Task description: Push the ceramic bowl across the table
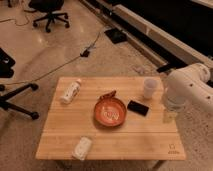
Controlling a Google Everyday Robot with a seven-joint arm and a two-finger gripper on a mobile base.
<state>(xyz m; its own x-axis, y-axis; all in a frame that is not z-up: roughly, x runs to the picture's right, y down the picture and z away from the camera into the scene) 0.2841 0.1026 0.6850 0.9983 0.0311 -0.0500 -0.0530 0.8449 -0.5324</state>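
Observation:
The ceramic bowl (110, 111) is round, shallow and orange-red with a whitish pattern inside. It sits near the middle of the light wooden table (65, 135). My white arm comes in from the right. My gripper (170, 114) hangs at the table's right edge, well to the right of the bowl and not touching it.
A translucent white cup (149, 88) stands at the back right. A flat black object (137, 107) lies just right of the bowl. A small reddish-brown lumpy thing (107, 95) touches the bowl's far rim. A white bottle (70, 91) lies at the back left. A white packet (82, 148) lies at the front edge. Office chairs (49, 12) stand on the floor.

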